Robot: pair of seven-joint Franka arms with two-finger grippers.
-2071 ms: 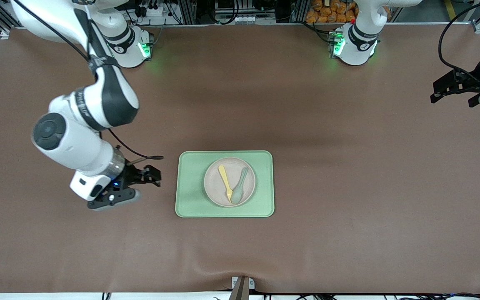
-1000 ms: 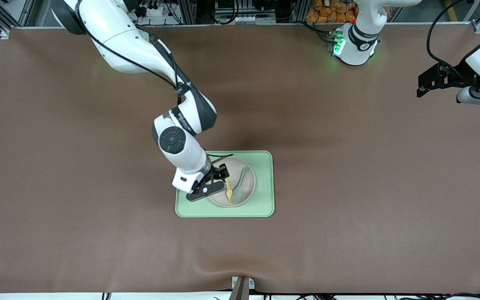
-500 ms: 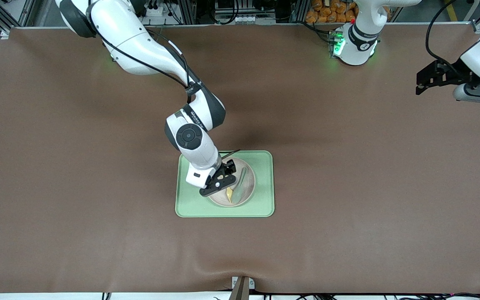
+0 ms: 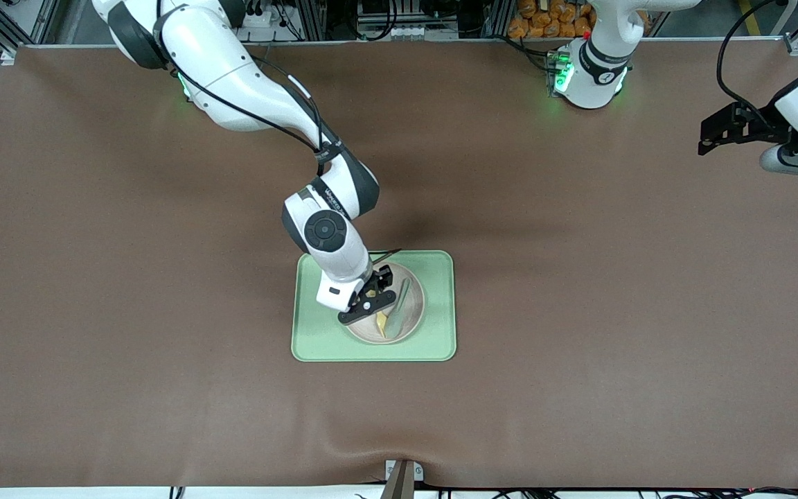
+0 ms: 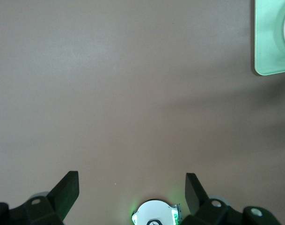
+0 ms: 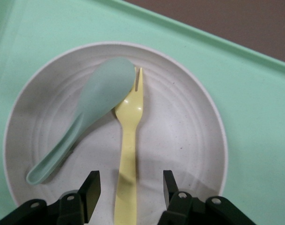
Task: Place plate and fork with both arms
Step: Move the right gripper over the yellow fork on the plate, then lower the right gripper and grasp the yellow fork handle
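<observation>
The pale beige-pink plate (image 4: 413, 315) (image 6: 179, 122) sits on the light-green tray (image 4: 440, 305) (image 6: 254, 93). On it lie the pale-yellow fork (image 4: 380, 320) (image 6: 130, 136) and a grey-green spoon (image 4: 399, 305) (image 6: 95, 103), side by side and touching at the tines. My right gripper (image 4: 377, 290) (image 6: 130, 190) is open just above the plate, its fingers either side of the fork's handle, not touching it. My left gripper (image 4: 724, 135) (image 5: 131, 194) is open and empty, up in the air over the table's end by the left arm.
The brown mat (image 4: 579, 277) covers the whole table. The left arm's green-lit base (image 4: 589, 73) also shows between the fingers in the left wrist view (image 5: 155, 213). A corner of the tray (image 5: 273, 37) shows in the left wrist view.
My right arm swung from beside the tray to over the plate and lowered its open gripper around the fork's handle. My left gripper shifted slightly near the table's end.
</observation>
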